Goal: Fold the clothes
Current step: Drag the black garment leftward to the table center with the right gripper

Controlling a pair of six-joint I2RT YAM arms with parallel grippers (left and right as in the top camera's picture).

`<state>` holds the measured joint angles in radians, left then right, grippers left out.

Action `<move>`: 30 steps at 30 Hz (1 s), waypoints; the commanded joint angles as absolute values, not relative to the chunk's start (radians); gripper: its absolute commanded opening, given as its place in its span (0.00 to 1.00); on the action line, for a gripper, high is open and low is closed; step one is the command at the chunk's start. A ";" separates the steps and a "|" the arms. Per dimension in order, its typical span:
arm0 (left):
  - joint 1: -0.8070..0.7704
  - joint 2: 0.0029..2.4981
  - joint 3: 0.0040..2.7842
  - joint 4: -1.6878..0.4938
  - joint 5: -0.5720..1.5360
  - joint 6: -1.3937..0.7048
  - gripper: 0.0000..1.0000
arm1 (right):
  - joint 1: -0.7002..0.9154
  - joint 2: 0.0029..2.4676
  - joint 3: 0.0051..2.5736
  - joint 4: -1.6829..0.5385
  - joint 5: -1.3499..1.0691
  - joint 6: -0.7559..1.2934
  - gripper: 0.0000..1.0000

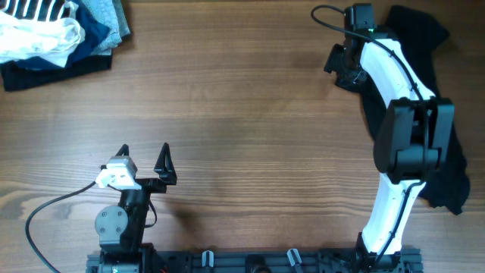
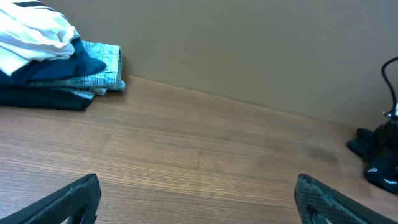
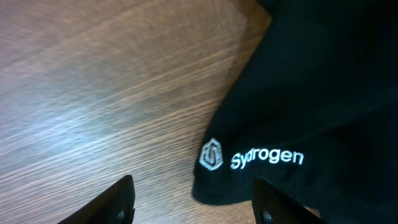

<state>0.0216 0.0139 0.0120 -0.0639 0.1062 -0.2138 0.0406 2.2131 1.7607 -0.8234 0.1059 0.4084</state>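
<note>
1. A heap of garments (image 1: 57, 38) lies at the far left corner of the wooden table (image 1: 242, 129).
2. A crumpled white piece (image 1: 45, 34) sits on top, beside a striped one (image 1: 30, 7).
3. Light-blue fabric (image 1: 110, 19) lies on the heap's right side.
4. A dark navy layer (image 1: 53, 74) is at the bottom.

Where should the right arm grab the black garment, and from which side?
Pinch the black garment at its rounded edge by the white logo. That edge lies flat with bare table beside it, so the open right gripper should probably come from the wood side, one finger sliding under.
</note>
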 commanded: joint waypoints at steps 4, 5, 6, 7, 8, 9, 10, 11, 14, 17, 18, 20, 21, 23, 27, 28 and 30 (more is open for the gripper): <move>0.024 0.007 0.006 -0.065 0.118 -0.194 1.00 | 0.041 2.268 1.774 -0.813 0.125 0.426 0.61; 0.024 0.007 0.006 -0.065 0.119 -0.194 1.00 | 0.040 2.271 1.774 -0.812 0.128 0.427 0.61; 0.024 0.007 0.006 -0.065 0.119 -0.194 1.00 | 0.040 2.275 1.774 -0.812 0.130 0.426 0.61; 0.024 0.007 0.006 -0.065 0.119 -0.194 1.00 | 0.040 2.279 1.774 -0.812 0.133 0.426 0.61; 0.024 0.007 0.006 -0.065 0.119 -0.194 1.00 | 0.039 2.286 1.774 -0.813 0.137 0.426 0.61; 0.024 0.007 0.006 -0.065 0.118 -0.194 1.00 | 0.039 2.293 1.774 -0.815 0.142 0.426 0.61; 0.024 0.007 0.006 -0.065 0.119 -0.194 1.00 | 0.039 2.300 1.774 -0.815 0.144 0.426 0.61; 0.024 0.007 0.006 -0.065 0.118 -0.194 1.00 | 0.039 2.307 1.773 -0.816 0.143 0.426 0.61; 0.024 0.007 0.006 -0.065 0.118 -0.194 1.00 | 0.039 2.320 1.773 -0.816 0.143 0.426 0.61; 0.024 0.007 0.006 -0.065 0.118 -0.194 1.00 | 0.039 2.321 1.773 -0.809 0.142 0.426 0.34; 0.024 0.007 0.006 -0.065 0.118 -0.194 1.00 | 0.039 2.321 1.773 -0.804 0.135 0.424 0.23; 0.024 0.007 0.006 -0.065 0.119 -0.194 1.00 | 0.041 2.321 1.773 -0.796 0.120 0.419 0.04; 0.024 0.007 0.006 -0.065 0.119 -0.194 1.00 | 0.042 2.321 1.773 -0.793 0.110 0.418 0.04; 0.024 0.007 0.006 -0.065 0.118 -0.194 1.00 | 0.046 2.320 1.782 -0.794 0.082 0.418 0.04; 0.024 0.007 0.006 -0.065 0.118 -0.194 1.00 | 0.068 2.319 1.841 -0.805 -0.020 0.374 0.04; 0.024 0.007 0.006 -0.065 0.118 -0.194 1.00 | 0.080 2.316 1.864 -0.813 -0.045 0.368 0.04; 0.024 0.007 0.006 -0.065 0.118 -0.194 1.00 | 0.101 2.309 1.896 -0.824 -0.075 0.366 0.04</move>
